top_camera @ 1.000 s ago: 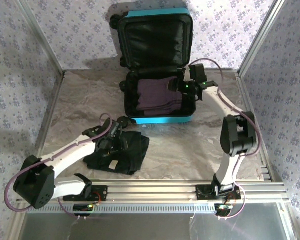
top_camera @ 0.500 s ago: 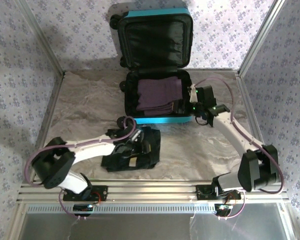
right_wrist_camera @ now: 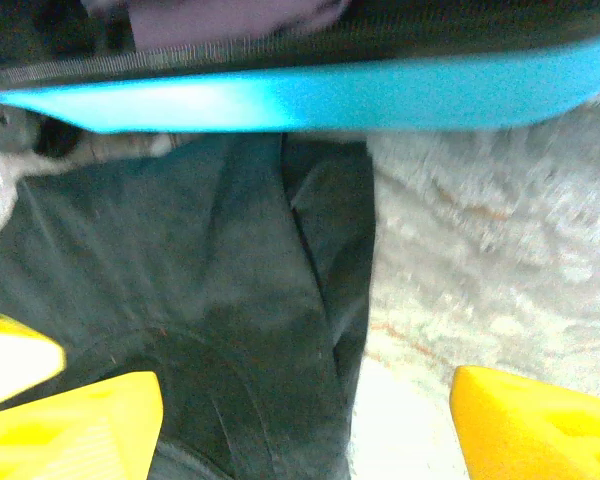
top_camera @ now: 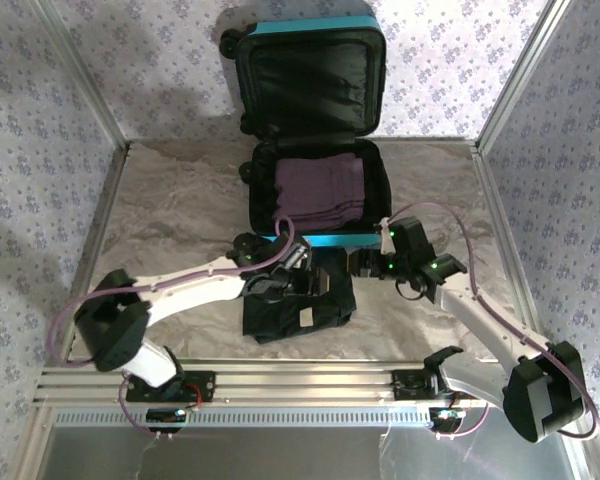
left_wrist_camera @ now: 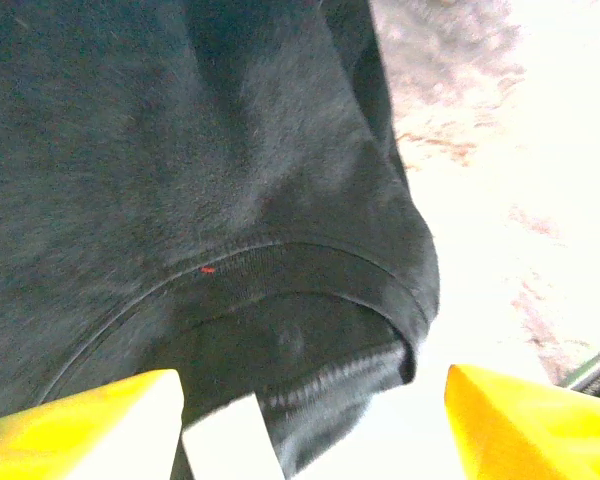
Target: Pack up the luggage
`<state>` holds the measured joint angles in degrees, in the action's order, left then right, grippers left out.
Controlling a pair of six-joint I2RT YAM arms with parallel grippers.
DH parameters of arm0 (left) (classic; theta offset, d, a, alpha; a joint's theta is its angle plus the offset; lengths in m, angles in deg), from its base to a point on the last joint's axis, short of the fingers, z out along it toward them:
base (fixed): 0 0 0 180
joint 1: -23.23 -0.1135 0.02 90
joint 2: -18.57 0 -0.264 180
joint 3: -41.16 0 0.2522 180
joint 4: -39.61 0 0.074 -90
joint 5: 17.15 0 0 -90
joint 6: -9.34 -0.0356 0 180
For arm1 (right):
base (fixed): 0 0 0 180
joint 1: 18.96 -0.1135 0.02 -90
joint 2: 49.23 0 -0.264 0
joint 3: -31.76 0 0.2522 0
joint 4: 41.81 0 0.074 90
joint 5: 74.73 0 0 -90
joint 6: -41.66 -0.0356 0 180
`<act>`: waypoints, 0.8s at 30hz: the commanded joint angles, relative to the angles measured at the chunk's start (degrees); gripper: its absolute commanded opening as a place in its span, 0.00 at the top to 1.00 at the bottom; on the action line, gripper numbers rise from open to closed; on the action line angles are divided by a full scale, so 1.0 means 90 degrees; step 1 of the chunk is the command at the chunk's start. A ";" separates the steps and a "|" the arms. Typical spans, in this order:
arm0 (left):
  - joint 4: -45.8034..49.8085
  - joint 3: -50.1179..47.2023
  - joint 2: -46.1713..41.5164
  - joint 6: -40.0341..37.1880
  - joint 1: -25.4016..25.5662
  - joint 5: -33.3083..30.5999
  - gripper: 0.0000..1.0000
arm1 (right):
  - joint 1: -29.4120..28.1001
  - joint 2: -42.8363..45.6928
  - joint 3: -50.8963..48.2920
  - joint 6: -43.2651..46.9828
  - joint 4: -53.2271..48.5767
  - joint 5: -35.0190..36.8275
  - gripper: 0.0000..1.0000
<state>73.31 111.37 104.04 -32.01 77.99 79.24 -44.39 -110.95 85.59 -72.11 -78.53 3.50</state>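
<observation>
The luggage (top_camera: pixel 325 240) is a turquoise suitcase lying open at the back of the table, its lid (top_camera: pixel 310 85) upright against the wall. A folded purple garment (top_camera: pixel 320 190) lies in its base. A black garment (top_camera: pixel 300 310) with a white label (top_camera: pixel 307 318) lies on the table just in front of the luggage. My left gripper (top_camera: pixel 300 278) rests on the garment's upper part, open, and the collar (left_wrist_camera: pixel 280 270) lies between its yellow fingertips (left_wrist_camera: pixel 90 425). My right gripper (top_camera: pixel 362 265) is open over the garment's right edge (right_wrist_camera: pixel 350 290), below the turquoise shell (right_wrist_camera: pixel 330 100).
A black suitcase wheel (right_wrist_camera: pixel 20 130) sits beside the black garment's far corner. An aluminium rail (top_camera: pixel 310 380) runs along the near edge, and frame posts (top_camera: pixel 505 90) and patterned walls close in the sides. Bare marbled tabletop (top_camera: pixel 170 220) lies to the left.
My left gripper has slid right with the black garment, bringing it up to the luggage's front. My right gripper has drawn back out of the luggage and down to the garment's right edge.
</observation>
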 commanded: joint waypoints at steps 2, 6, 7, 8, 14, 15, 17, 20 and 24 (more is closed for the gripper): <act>0.1303 -0.0142 -0.0761 -0.0114 -0.0424 -0.0455 0.29 | -0.0401 -0.0115 -0.0298 -0.0267 0.0282 0.0275 0.22; 0.1377 -0.1139 -0.1642 -0.0121 -0.1388 -0.0196 0.29 | -0.0713 -0.0525 -0.0356 -0.0373 0.0664 0.0448 0.22; 0.1381 -0.1341 -0.1868 -0.0138 -0.1639 -0.0116 0.29 | -0.0788 -0.0656 -0.0330 -0.0375 0.0735 0.0493 0.21; 0.1373 -0.1491 -0.2030 -0.0150 -0.1831 -0.0061 0.27 | -0.0847 -0.0771 -0.0291 -0.0376 0.0767 0.0546 0.21; 0.1192 -0.2164 -0.2627 -0.0239 -0.2464 0.0158 0.26 | -0.1031 -0.1621 0.0024 -0.0383 0.0937 0.0692 0.21; 0.1115 -0.2238 -0.2626 -0.0230 -0.2509 0.0227 0.26 | -0.1031 -0.1741 0.0064 -0.0384 0.0950 0.0700 0.21; 0.0951 -0.2351 -0.2586 -0.0210 -0.2540 0.0309 0.26 | -0.1036 -0.1888 0.0129 -0.0370 0.0987 0.0708 0.21; 0.0701 -0.2460 -0.2447 -0.0203 -0.2543 0.0427 0.26 | -0.1051 -0.2030 0.0166 -0.0367 0.1050 0.0681 0.21; 0.0303 -0.2540 -0.2074 -0.0202 -0.2543 0.0666 0.26 | -0.1055 -0.2203 0.0181 -0.0385 0.1125 0.0657 0.21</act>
<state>79.76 89.14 83.69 -33.24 55.43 82.36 -53.48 -129.74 85.81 -74.71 -68.98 8.55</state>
